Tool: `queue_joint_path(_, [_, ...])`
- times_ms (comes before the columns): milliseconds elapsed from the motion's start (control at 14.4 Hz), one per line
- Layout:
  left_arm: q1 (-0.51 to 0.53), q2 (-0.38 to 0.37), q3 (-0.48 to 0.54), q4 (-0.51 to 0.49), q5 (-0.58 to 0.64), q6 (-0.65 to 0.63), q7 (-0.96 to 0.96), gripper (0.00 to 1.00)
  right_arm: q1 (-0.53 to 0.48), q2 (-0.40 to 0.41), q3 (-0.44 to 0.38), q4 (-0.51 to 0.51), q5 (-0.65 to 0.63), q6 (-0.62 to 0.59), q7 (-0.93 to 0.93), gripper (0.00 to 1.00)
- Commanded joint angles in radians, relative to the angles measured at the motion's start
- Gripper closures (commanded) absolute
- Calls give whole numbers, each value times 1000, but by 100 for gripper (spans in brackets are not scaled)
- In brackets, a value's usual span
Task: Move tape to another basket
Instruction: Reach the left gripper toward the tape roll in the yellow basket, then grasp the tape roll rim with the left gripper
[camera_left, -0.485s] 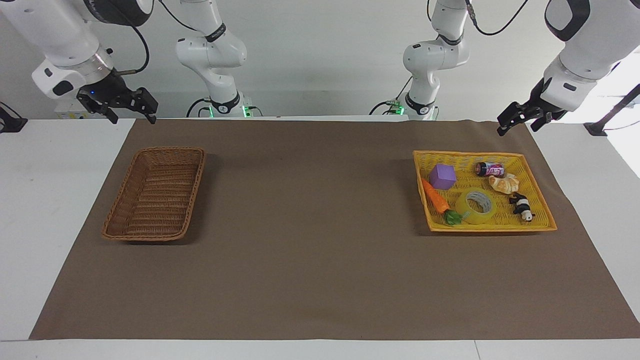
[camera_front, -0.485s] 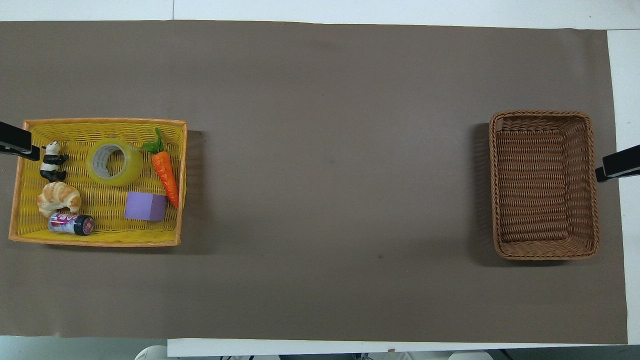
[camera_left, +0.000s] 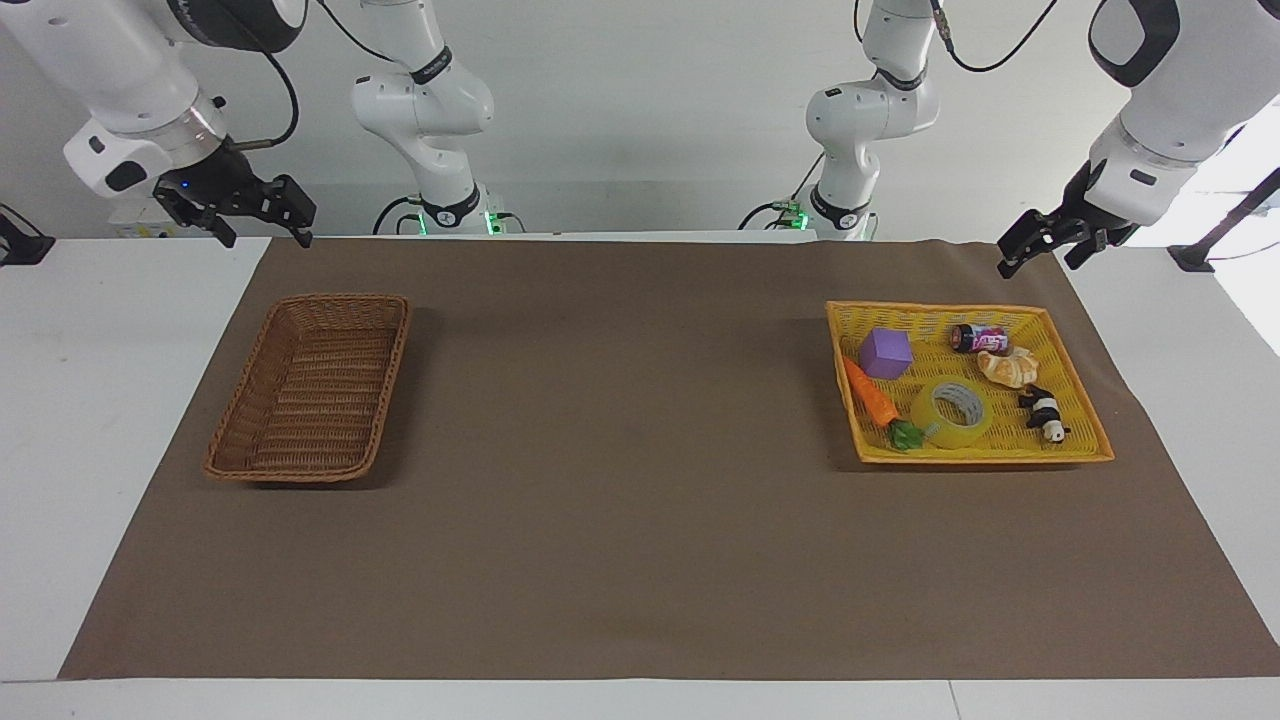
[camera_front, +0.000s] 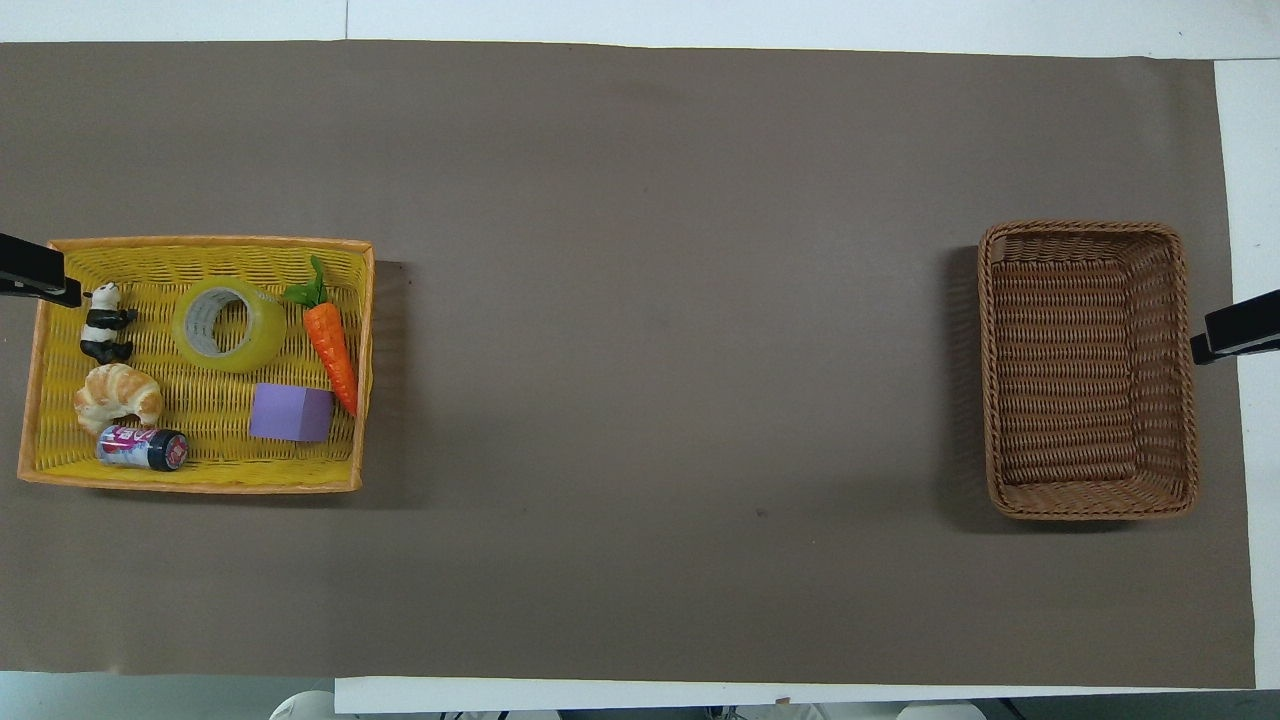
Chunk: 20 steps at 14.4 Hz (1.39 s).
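tape (camera_left: 951, 413) hemmed by carrot (camera_left: 868, 392), panda (camera_left: 1042, 413), croissant (camera_left: 1008, 368), open from above

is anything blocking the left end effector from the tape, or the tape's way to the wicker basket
Nothing visible does. The tape lies flat in the yellow tray, open from above, with the toy carrot and panda figure close beside it. The left end effector hangs above the mat by the tray. Only bare mat separates tray and wicker basket.
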Motion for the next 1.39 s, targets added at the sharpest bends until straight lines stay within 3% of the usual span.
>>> queue_joint_path(0, [36,-66,-4,-214,8,157,77,0,-3,-9,2,-1,-1,-7,-15,1])
queue_joint_path(208, [75,-39,-4,-404,8,438,84,0,-3,-8,2,-1,0,-7,-15,1])
queue_joint_path(416, [89,78,-4,-460,8,650,81,1,-3,-8,2,-1,-1,-7,-15,1])
queue_joint_path(485, [93,102,-2,-459,8,670,84,2,-3,-9,2,-1,-1,-7,-15,1])
queue_joint_path(624, [131,127,-2,-457,8,670,90,21,-3,-9,2,-1,-1,-7,-15,1])
queue_joint_path(693, [128,139,-2,-457,8,676,91,23,-3,-8,2,-1,0,-7,-15,1])
queue_joint_path(970, [113,196,-2,-451,8,722,90,24,-3,-9,2,-1,-1,-7,-15,1])
queue_joint_path(1317, [73,202,-4,-432,8,715,74,24,-3,-8,2,-1,-1,-7,-15,1])
